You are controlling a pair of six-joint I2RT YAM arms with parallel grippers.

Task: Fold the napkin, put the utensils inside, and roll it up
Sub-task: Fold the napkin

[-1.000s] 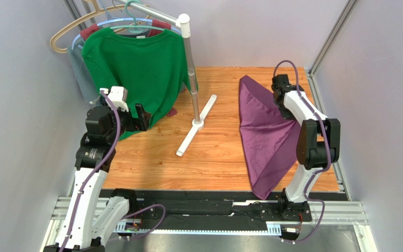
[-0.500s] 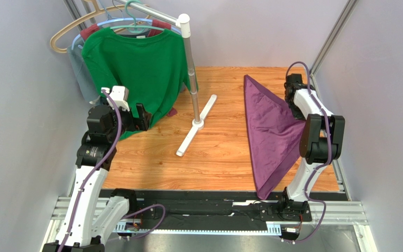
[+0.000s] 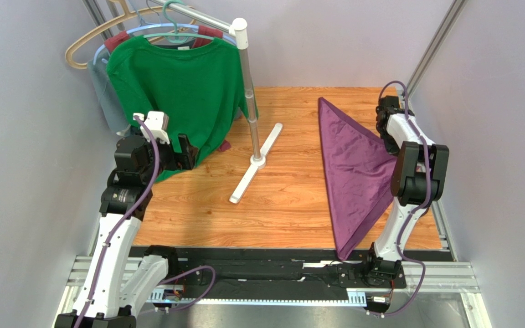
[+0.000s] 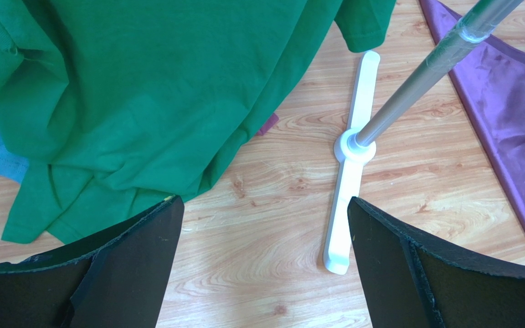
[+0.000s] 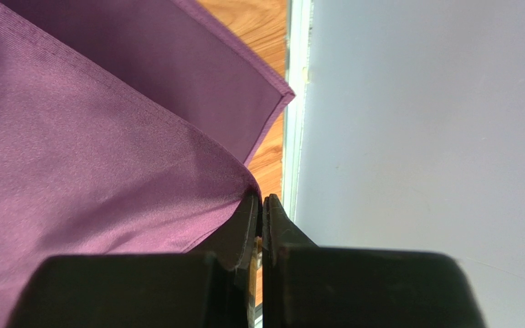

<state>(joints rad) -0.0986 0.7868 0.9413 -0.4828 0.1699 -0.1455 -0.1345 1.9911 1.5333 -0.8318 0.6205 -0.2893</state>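
Jaws of the right gripper (image 5: pixel 262 201) stay pinched on the napkin (image 3: pixel 354 171) edge — cloth now drawn nearer the right side of the table (image 3: pixel 286 205) than a second ago — while the left gripper (image 4: pixel 264 205) remains spread wide, empty.

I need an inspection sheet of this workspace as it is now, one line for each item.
Surface: wooden table, no damage seen.
Job's things: napkin partly lifted at the right side; no utensils seen.
Clutter: green T-shirt hanging on a garment rack that stands on the table.
Grippers: left gripper open, holding nothing; right gripper shut on the napkin.
Cables: purple cable along each arm, no snag seen.
Surroundings: grey walls; metal frame rails at the table's sides, black rail at its front.
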